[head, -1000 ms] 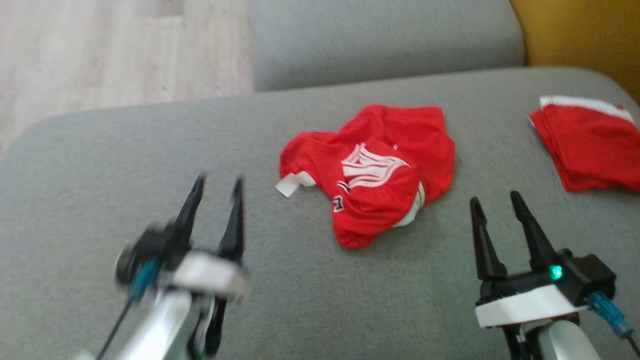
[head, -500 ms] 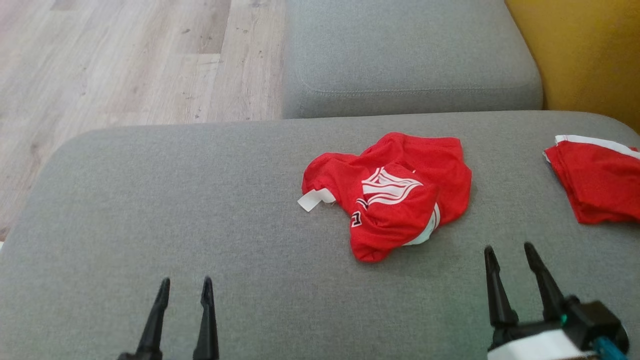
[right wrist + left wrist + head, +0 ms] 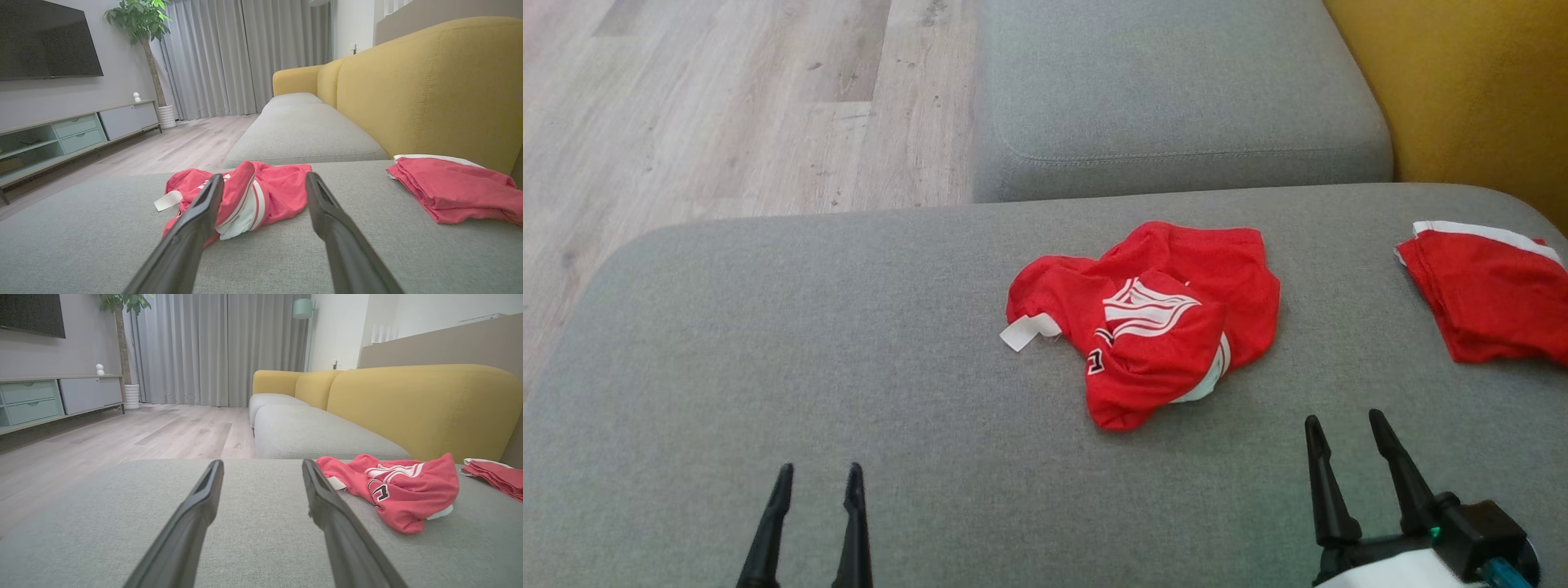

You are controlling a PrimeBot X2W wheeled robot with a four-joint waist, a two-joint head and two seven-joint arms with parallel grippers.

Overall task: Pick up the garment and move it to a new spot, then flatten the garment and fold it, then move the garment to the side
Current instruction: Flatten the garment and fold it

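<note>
Grey sofa [image 3: 768,327], shirt [image 3: 1152,318] crumpled just far-left of right gripper [image 3: 1343,418], further from left gripper [image 3: 818,469]; both wide open, empty.

A crumpled red jersey garment with a white emblem [image 3: 1168,322] lies in a heap right of centre on the wide grey fabric sofa cushion [image 3: 833,359], a white tag [image 3: 1023,332] sticking out at its left edge. A folded red garment with white trim [image 3: 1486,298] rests well apart at the right edge. The left gripper [image 3: 818,472] and right gripper [image 3: 1343,418] hover low over the cushion, fingers parted and empty, the right one near the heap. Beyond lie a second grey cushion [image 3: 1176,90], a mustard-yellow backrest [image 3: 1470,90] and pale wood flooring [image 3: 711,106].
</note>
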